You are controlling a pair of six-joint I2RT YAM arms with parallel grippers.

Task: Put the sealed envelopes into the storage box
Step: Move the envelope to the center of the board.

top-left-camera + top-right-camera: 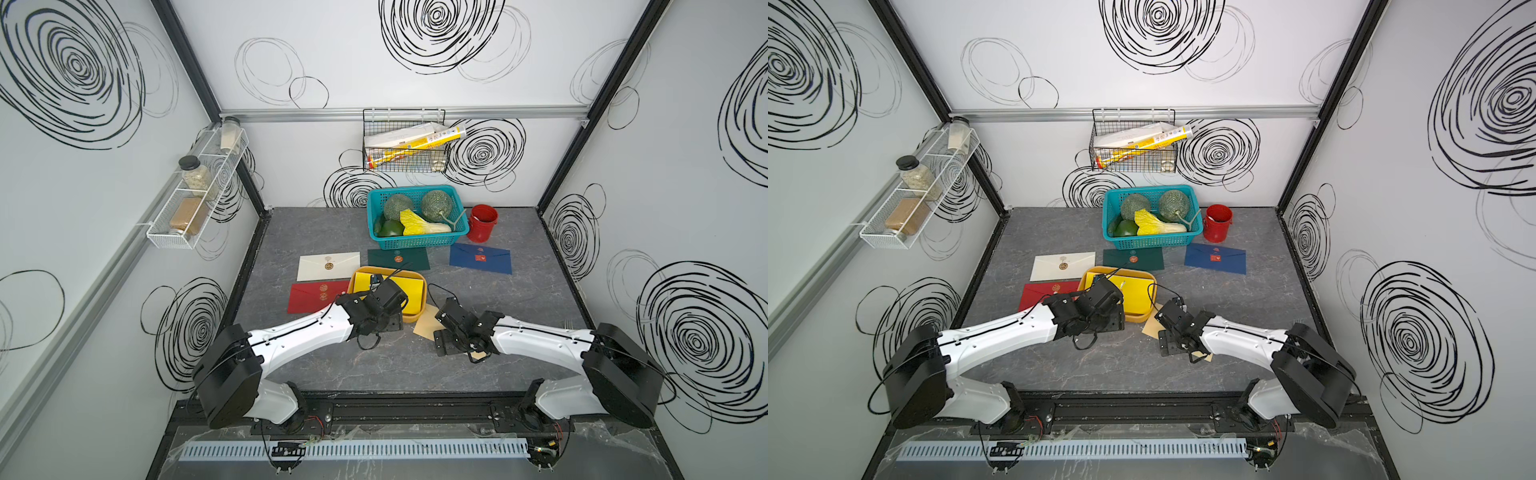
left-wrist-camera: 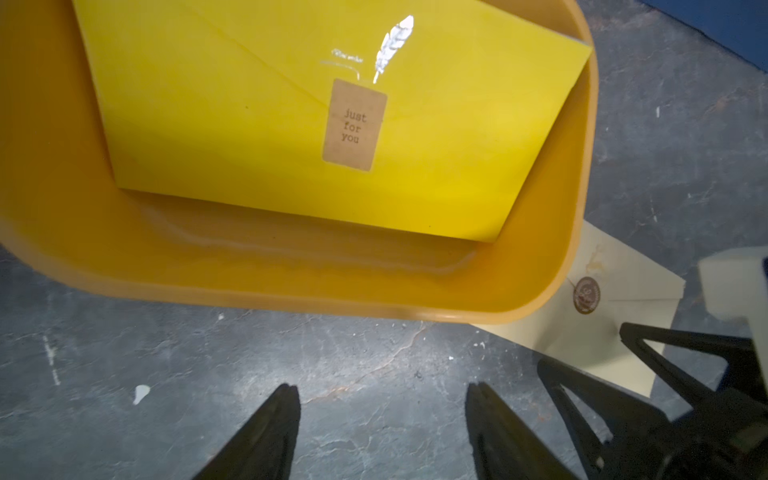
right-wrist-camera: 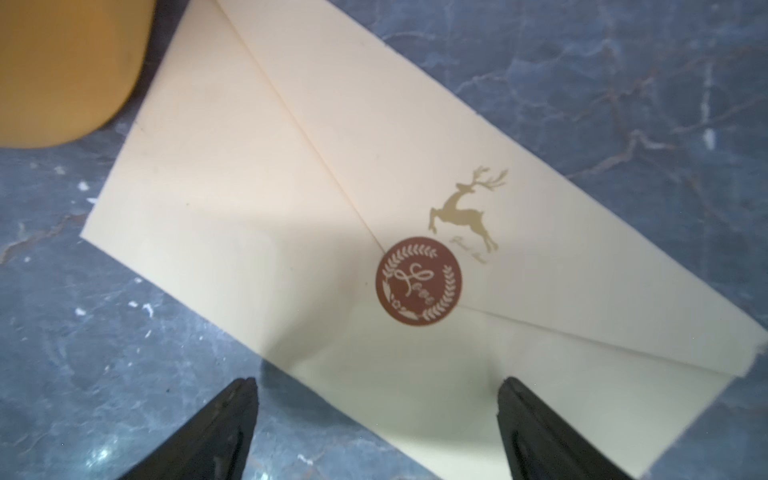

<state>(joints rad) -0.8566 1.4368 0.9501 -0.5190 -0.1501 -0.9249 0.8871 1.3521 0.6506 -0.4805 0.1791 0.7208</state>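
In a top view the yellow envelope [image 1: 413, 296] lies in the box [image 1: 415, 318], its long axis roughly along the box's. The beige envelope [image 1: 426, 326] lies diagonal at the box's near right corner.

Left wrist: the left gripper [image 2: 384, 388] is spread, empty.

Right wrist: the right gripper [image 3: 377, 380] is spread, empty, over the beige envelope, which lies seal up.

The left pincer [image 2: 382, 390] and the right pincer [image 3: 378, 382] both point downward, jaws spread apart and empty.

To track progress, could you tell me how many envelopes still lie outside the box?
5: white, green and blue in a row beyond the box; red to its left; beige at its near right corner, under the right gripper. Others may be hidden.
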